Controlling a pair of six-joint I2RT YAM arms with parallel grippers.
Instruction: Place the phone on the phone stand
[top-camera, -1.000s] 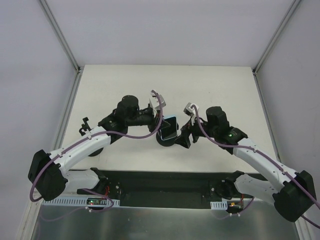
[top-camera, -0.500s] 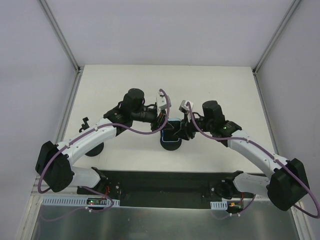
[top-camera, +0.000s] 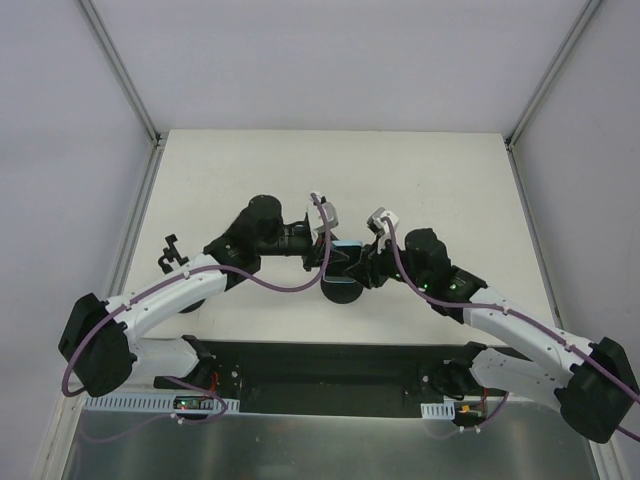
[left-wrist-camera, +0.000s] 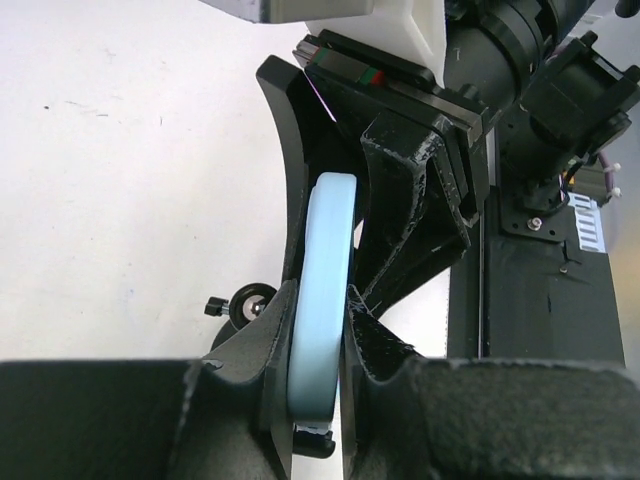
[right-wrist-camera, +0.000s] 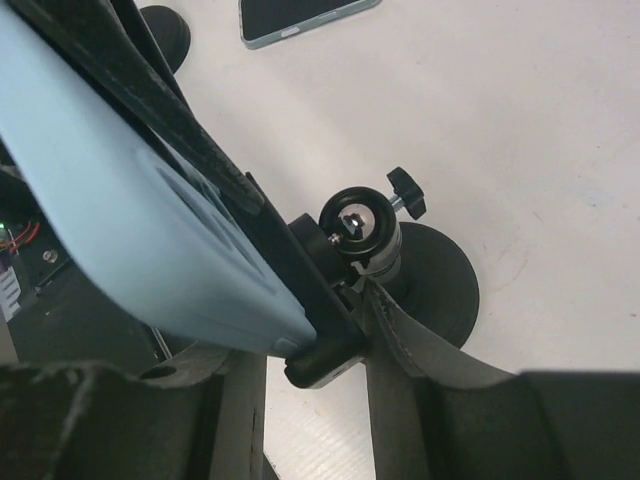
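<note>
Left gripper (left-wrist-camera: 318, 352) clamped on phone (left-wrist-camera: 328, 250) edge | lower end apparently in phone stand (right-wrist-camera: 362, 235) cradle | right gripper (right-wrist-camera: 315, 400) straddles cradle, grip unclear

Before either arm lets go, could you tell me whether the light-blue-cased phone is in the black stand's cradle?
In, it appears: the light-blue-cased phone lies against the black clamp cradle, its bottom edge caught by the lip.

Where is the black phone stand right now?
In the top view the phone stand sits midway across the table, its cradle against the light blue phone in the left pincer.
</note>
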